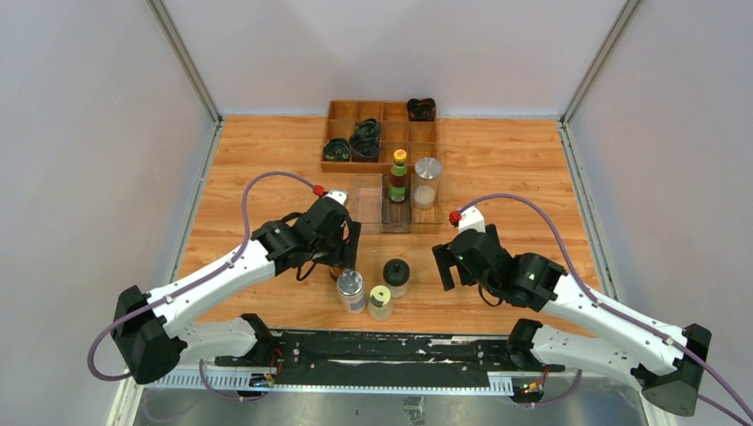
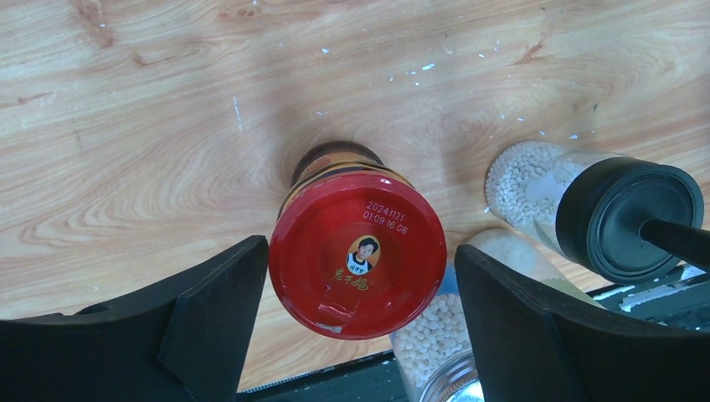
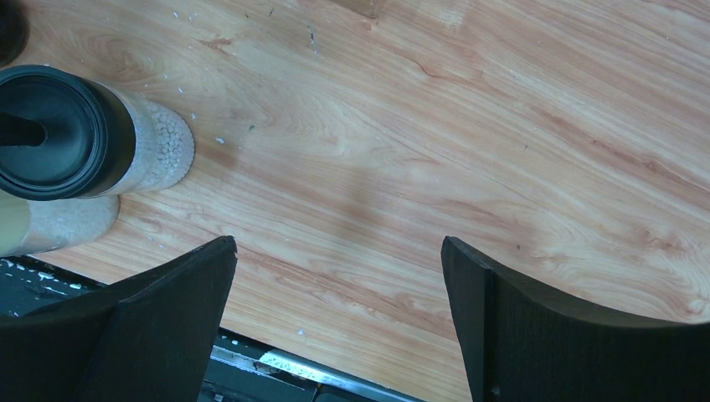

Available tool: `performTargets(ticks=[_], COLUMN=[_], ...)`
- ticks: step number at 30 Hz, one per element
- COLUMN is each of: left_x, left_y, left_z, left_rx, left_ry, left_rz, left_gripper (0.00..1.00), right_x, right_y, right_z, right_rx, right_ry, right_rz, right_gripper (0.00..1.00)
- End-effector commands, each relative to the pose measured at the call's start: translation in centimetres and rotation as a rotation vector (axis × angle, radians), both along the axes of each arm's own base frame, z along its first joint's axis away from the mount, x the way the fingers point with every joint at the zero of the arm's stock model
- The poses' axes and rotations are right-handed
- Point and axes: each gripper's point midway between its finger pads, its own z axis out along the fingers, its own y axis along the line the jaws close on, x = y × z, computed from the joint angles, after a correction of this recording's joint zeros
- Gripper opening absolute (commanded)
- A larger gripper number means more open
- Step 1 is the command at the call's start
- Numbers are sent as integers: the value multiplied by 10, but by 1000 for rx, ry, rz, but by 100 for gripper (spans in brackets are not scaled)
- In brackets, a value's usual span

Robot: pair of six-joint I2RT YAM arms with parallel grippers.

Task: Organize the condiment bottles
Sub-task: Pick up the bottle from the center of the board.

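In the left wrist view my left gripper (image 2: 360, 251) is open and straddles a red-capped jar (image 2: 357, 254) that stands on the wood. The left finger is almost at the cap's edge, and a gap shows on the right. From above, the left gripper (image 1: 342, 244) hides most of that jar. Beside it stand a silver-capped jar (image 1: 350, 289), a pale-yellow-capped jar (image 1: 381, 302) and a black-domed bottle (image 1: 396, 277). A yellow-green-capped bottle (image 1: 399, 177) and another silver-capped jar (image 1: 426, 182) stand in the clear tray (image 1: 367, 204). My right gripper (image 1: 444, 264) is open over bare wood, right of the black-domed bottle (image 3: 59, 130).
A wooden divided box (image 1: 342, 111) with dark coiled bundles (image 1: 364, 142) sits at the back, just behind the clear tray. The black rail of the arm bases (image 1: 373, 346) runs along the table's near edge, close in front of the front jars.
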Motion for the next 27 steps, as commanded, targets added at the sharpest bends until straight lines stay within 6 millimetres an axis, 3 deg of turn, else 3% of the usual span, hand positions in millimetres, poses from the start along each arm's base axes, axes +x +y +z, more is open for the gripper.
performTargets(ticks=[1,11,27], left_x=[-1,3,28], left_y=[4,2,-12], left_z=[-4,1,26], left_rx=[21,19,38], left_ry=[6,-8,-70], left_rz=[23,29,14], left_gripper=[84,62,58], right_x=[-4,-5,-4], right_y=[-2,-2,-2], right_z=[-4,-5,-6], right_rx=[7,12,4], right_ry=[5,8,6], right_rz=[-4,-5,-7], right_gripper=[98,99,99])
